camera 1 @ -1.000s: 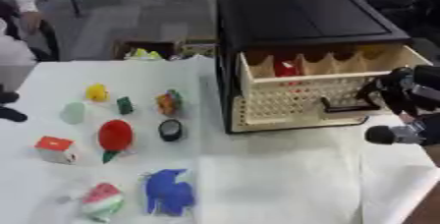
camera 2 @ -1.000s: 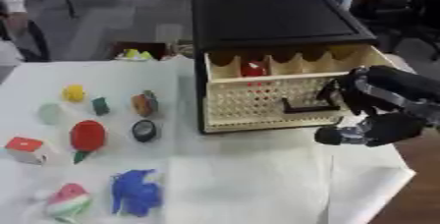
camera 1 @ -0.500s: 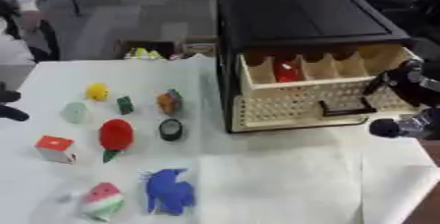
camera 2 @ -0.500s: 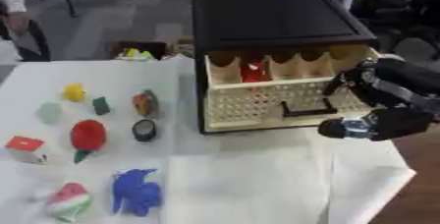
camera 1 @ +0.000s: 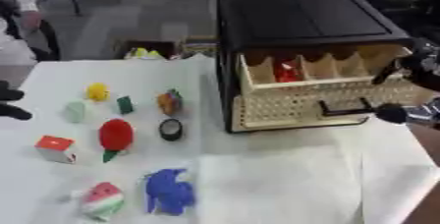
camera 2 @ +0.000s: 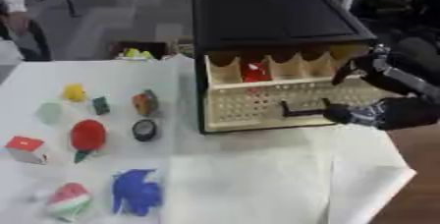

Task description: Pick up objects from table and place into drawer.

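Observation:
The cream perforated drawer [camera 2: 266, 101] stands pulled out of the black cabinet [camera 2: 275, 19], and a red thing [camera 2: 254, 72] lies in one of its compartments. My right hand [camera 2: 397, 106] is at the drawer's right front end. It is open: its thumb is low beside the black handle [camera 2: 301, 111] and its fingers [camera 2: 359, 65] are up by the rim. On the white table lie a yellow toy [camera 1: 97, 91], a red strawberry [camera 1: 115, 134], a black ring [camera 1: 170, 129], a blue toy [camera 1: 168, 191], a watermelon slice [camera 1: 103, 201] and a red-topped cube [camera 1: 55, 148]. My left hand [camera 1: 10, 104] shows at the left edge.
A pale green piece [camera 1: 75, 110], a small green piece [camera 1: 125, 105] and an orange piece [camera 1: 169, 102] lie left of the cabinet. A white cloth [camera 2: 284, 183] covers the table's front right. A box [camera 1: 146, 51] of items stands on the floor behind the table.
My right hand has shifted slightly up and to the right along the drawer's front. The drawer stays open and the toys have not moved.

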{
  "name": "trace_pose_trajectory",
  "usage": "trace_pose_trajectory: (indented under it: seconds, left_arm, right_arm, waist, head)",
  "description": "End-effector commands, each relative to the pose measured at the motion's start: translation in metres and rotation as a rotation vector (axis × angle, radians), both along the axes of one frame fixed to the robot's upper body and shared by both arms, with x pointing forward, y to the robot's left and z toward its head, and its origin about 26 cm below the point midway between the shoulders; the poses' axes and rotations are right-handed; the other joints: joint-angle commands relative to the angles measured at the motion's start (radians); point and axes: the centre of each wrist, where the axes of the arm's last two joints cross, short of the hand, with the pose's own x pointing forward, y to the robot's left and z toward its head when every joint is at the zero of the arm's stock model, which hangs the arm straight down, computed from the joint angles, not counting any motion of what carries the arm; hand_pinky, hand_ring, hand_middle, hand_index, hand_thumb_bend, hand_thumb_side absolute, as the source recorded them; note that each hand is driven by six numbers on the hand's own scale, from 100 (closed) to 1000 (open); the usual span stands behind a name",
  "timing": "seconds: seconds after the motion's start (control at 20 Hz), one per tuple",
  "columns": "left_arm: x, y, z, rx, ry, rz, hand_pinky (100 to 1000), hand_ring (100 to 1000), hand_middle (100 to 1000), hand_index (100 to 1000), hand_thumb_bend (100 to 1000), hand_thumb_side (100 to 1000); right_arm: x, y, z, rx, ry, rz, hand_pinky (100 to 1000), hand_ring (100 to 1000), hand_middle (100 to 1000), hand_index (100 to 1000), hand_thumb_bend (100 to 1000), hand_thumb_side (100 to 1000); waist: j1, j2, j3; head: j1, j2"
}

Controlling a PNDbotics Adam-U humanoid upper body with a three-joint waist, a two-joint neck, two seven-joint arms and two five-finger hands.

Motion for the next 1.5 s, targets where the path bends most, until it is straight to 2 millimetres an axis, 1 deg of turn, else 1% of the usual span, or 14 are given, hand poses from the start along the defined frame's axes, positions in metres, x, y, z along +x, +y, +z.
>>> trace_pose_trajectory:
  seconds: [0.05, 0.15, 0.4, 0.5, 0.7, 0.9, 1.1, 1.15, 1.2, 1.25, 1.3, 1.35, 1.4, 1.5]
  left_arm:
    - [-0.002, 0.005, 0.009, 0.018, -0.032, 0.012, 501, 644, 630, 694, 100, 1000]
    - [-0.002, 0.005, 0.009, 0.018, -0.032, 0.013, 500, 644, 630, 694, 100, 1000]
    - [-0.002, 0.005, 0.008, 0.017, -0.033, 0.015, 500, 644, 631, 694, 100, 1000]
    - [-0.002, 0.005, 0.008, 0.016, -0.033, 0.015, 497, 644, 631, 693, 100, 1000]
    - [-0.002, 0.005, 0.008, 0.014, -0.034, 0.017, 495, 644, 631, 693, 100, 1000]
    - [-0.002, 0.005, 0.008, 0.013, -0.035, 0.016, 494, 644, 630, 692, 100, 1000]
    - [-0.002, 0.005, 0.008, 0.015, -0.038, 0.017, 492, 644, 631, 692, 100, 1000]
    - [-0.002, 0.005, 0.008, 0.015, -0.04, 0.017, 491, 644, 631, 692, 100, 1000]
    - [-0.002, 0.005, 0.008, 0.016, -0.043, 0.017, 491, 644, 631, 692, 100, 1000]
    - [-0.002, 0.005, 0.009, 0.016, -0.045, 0.017, 491, 644, 631, 692, 100, 1000]
    - [-0.002, 0.005, 0.009, 0.018, -0.048, 0.016, 490, 644, 631, 691, 100, 1000]
    - [-0.001, 0.005, 0.009, 0.02, -0.051, 0.016, 490, 644, 631, 691, 100, 1000]
    - [-0.001, 0.005, 0.01, 0.024, -0.054, 0.016, 488, 644, 631, 691, 100, 1000]
    - [-0.001, 0.006, 0.011, 0.031, -0.062, 0.016, 485, 644, 632, 691, 100, 1000]
  right_arm:
    - [-0.006, 0.001, 0.017, 0.021, -0.076, -0.004, 100, 100, 100, 795, 566, 1000]
    - [-0.008, 0.002, 0.021, 0.061, -0.12, -0.012, 100, 100, 100, 787, 478, 1000]
    - [-0.011, 0.005, 0.028, 0.198, -0.209, -0.028, 100, 100, 100, 772, 324, 1000]
    - [-0.011, 0.006, 0.031, 0.252, -0.236, -0.022, 100, 100, 100, 766, 327, 1000]
    - [-0.01, 0.008, 0.036, 0.359, -0.292, -0.001, 100, 100, 100, 752, 378, 1000]
    - [-0.008, 0.013, 0.039, 0.506, -0.358, 0.066, 100, 100, 100, 757, 417, 1000]
    - [-0.006, 0.017, 0.039, 0.659, -0.456, 0.143, 100, 100, 100, 761, 432, 901]
    - [-0.006, 0.018, 0.039, 0.689, -0.484, 0.158, 100, 100, 100, 763, 435, 893]
    - [-0.005, 0.02, 0.039, 0.716, -0.517, 0.173, 100, 100, 128, 767, 396, 895]
    - [-0.005, 0.021, 0.039, 0.736, -0.546, 0.184, 100, 100, 128, 767, 396, 895]
    - [-0.004, 0.022, 0.038, 0.757, -0.57, 0.193, 100, 146, 162, 773, 344, 874]
    - [-0.003, 0.024, 0.037, 0.773, -0.588, 0.2, 100, 162, 174, 775, 334, 873]
    - [-0.002, 0.026, 0.037, 0.787, -0.606, 0.207, 100, 220, 215, 774, 311, 869]
    - [0.0, 0.03, 0.036, 0.813, -0.642, 0.222, 100, 281, 264, 773, 263, 856]
  waist:
    - [0.0, -0.016, -0.003]
    - [0.001, -0.016, -0.004]
    - [0.003, -0.016, -0.004]
    - [0.005, -0.016, -0.004]
    - [0.008, -0.016, -0.002]
    - [0.01, -0.014, 0.0]
    - [0.013, -0.01, 0.006]
    - [0.014, -0.009, 0.007]
    - [0.015, -0.007, 0.008]
    - [0.016, -0.005, 0.008]
    - [0.017, -0.003, 0.009]
    - [0.019, -0.002, 0.009]
    - [0.02, 0.0, 0.01]
    - [0.024, 0.003, 0.011]
  head:
    - [0.009, 0.002]
    - [0.012, 0.006]
    - [0.018, 0.01]
    - [0.018, 0.012]
    - [0.02, 0.015]
    - [0.023, 0.018]
    - [0.031, 0.021]
    - [0.031, 0.021]
    - [0.031, 0.022]
    - [0.031, 0.021]
    - [0.03, 0.022]
    - [0.029, 0.022]
    - [0.029, 0.023]
    - [0.027, 0.023]
